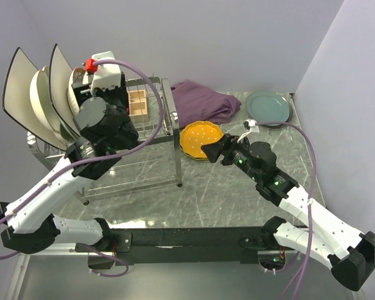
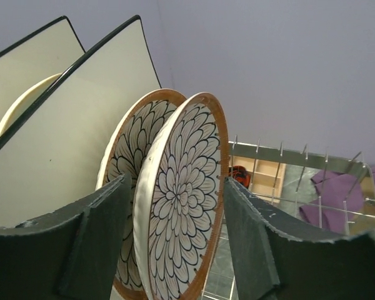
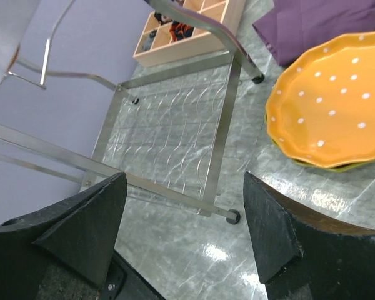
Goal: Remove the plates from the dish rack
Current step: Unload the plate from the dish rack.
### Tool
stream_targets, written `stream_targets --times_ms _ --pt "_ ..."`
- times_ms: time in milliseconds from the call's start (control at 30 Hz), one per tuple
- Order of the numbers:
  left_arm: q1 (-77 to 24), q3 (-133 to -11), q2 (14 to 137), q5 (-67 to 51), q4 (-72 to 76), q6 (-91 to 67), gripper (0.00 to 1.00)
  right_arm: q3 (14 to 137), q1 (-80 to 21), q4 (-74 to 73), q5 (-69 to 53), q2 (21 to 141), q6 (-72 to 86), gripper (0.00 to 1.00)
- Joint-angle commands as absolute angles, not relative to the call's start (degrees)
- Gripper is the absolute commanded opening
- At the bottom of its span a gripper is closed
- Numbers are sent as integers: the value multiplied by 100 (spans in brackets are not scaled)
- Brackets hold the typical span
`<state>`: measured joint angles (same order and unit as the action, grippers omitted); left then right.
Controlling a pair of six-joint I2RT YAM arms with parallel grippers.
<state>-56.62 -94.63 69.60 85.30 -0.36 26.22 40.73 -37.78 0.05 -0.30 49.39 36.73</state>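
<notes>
The silver wire dish rack (image 1: 173, 134) stands at the left. It holds two white square plates with dark rims (image 1: 19, 87), a round cream plate (image 1: 40, 100) and two brown-patterned plates (image 2: 181, 200). My left gripper (image 2: 175, 184) is open, its fingers (image 2: 81, 250) straddling the nearer patterned plate's rim without closing on it. In the top view it (image 1: 81, 95) sits at the rack's top tier. My right gripper (image 3: 184, 181) is open and empty above the table, just right of the orange dotted plate (image 3: 331, 112), which lies on a lime-yellow plate (image 3: 340, 167). A teal plate (image 1: 269, 107) lies at the far right.
A purple cloth (image 1: 203, 103) lies behind the orange plate (image 1: 200, 139). A small wooden compartment box (image 1: 137, 103) sits on the table behind the rack. The rack's steel legs and foot (image 3: 233, 217) stand close to my right gripper (image 1: 209, 150). Walls close in on both sides.
</notes>
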Motion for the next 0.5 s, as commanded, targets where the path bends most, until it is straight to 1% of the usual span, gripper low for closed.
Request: stream_targets --times_ms 0,67,133,233,267,300,333,367,400,433,467 --pt "-5581 -9799 7162 8745 -448 2514 67 4034 -3841 290 202 4729 3498 81" --pt "-5581 -9905 7216 8737 -553 2522 68 4043 -3876 273 237 4693 3481 81" --pt "-5598 -10028 7312 8580 -702 2488 78 4034 -3902 264 255 4650 3454 81" --pt "-5607 -10335 7567 8298 -1308 2155 87 4008 -3929 255 290 4623 3428 81" --pt "-5616 -10493 7646 8192 -1927 1971 89 4008 -3937 255 290 4614 3419 80" --pt "-5625 -10955 7821 8061 -2325 1438 95 4008 -3955 246 316 4597 3402 80" --pt "-5616 -11256 7918 7886 -2764 1102 96 4008 -3955 237 334 4579 3393 80" --pt "-5573 -11572 8015 7353 -3291 777 97 3999 -3972 237 360 4570 3393 80" --pt "-5537 -12158 8181 7165 -3931 356 98 3990 -3981 237 386 4562 3375 80" --pt "-5528 -12329 8235 7137 -4016 343 98 3982 -3990 237 387 4544 3366 80" --pt "-5528 -12383 8253 7433 -3921 447 98 3981 -3999 229 422 4544 3358 80"
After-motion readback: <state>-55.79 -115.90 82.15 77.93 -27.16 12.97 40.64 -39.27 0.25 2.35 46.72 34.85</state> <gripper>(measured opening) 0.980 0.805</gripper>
